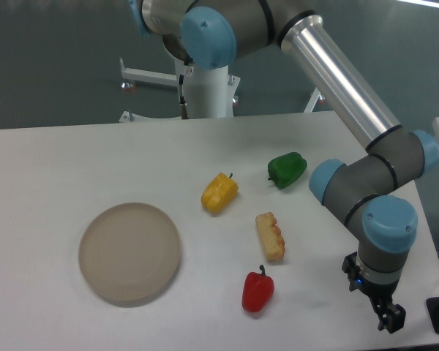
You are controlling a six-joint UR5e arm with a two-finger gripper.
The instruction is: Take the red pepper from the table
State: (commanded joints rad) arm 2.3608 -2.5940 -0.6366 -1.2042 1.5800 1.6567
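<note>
Currently the red pepper [257, 291] is seen lying on the table [51, 161], well to the left of the gripper [390, 319], untouched. Nothing is held by the gripper; it is open. The arm [336, 69] is bent down over the table's right edge, gripper pointed downward.

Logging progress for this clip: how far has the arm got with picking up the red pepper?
Done: nothing visible yet. The red pepper lies untouched on the table, below the pastry-like item. In hand: nothing is gripped; the gripper hangs near the table's right edge, well clear of the pepper, and its jaws are open. Left: move across to the pepper, grasp it and lift.
</note>
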